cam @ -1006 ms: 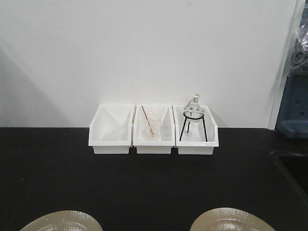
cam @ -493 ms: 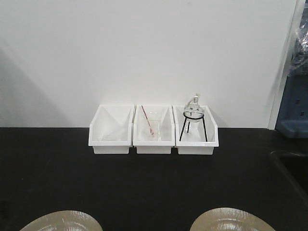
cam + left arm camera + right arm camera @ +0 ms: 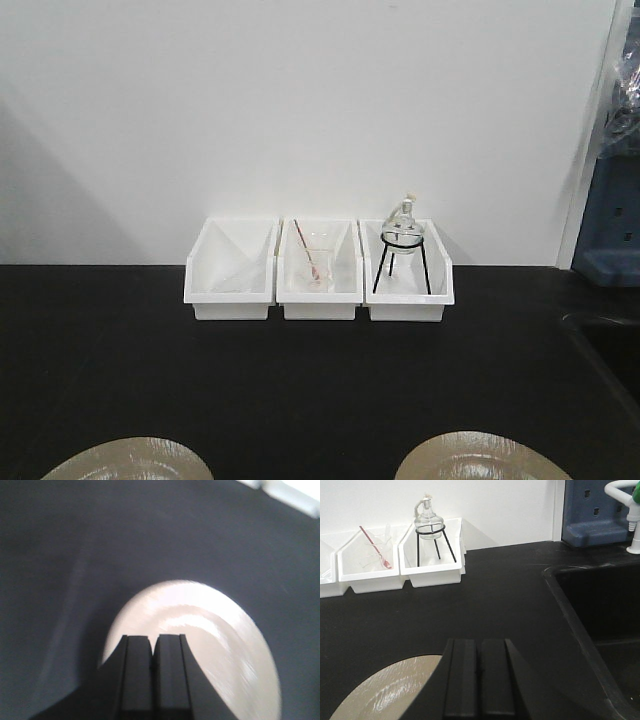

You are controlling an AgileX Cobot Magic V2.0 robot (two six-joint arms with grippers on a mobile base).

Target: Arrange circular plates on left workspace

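Black countertop point(image 3: 320, 380), left fingers point(image 3: 137, 675) together above plate point(image 3: 220, 645), right fingers point(image 3: 465, 680) together, empty

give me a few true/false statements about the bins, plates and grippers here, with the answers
1. Three white bins stand in a row by the wall. True.
2. The two plates are stacked on each other. False: the left plate and the right plate lie apart on the countertop.
3. The glass flask sits in the leftmost bin. False: it is in the rightmost bin.
4. The left gripper and the right gripper are both shut. True.
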